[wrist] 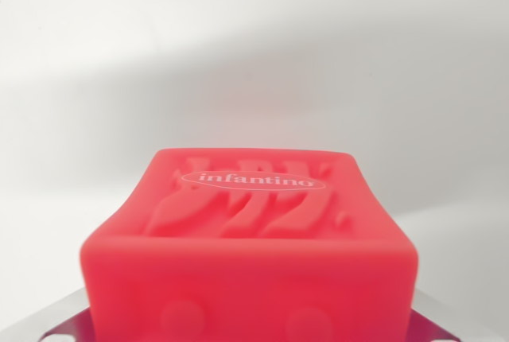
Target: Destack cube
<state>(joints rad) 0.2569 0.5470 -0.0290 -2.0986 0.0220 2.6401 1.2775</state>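
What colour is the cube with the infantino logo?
Red soft rubber cube, with a white oval logo; clearest in the wrist view.

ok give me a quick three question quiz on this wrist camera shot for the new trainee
1. True or false: the red cube has a word printed in white on its top face.
2. Multiple choice: what lies behind the cube? A) a blue bin B) a plain white surface C) a person's hand
3. Short answer: what shows at the bottom corners of the wrist view, beside the cube?

Key
1. True; it reads "infantino" inside a white oval.
2. B
3. Shiny metal parts, one on each side. They are probably the claw, but too little shows to tell whether it is open or shut.
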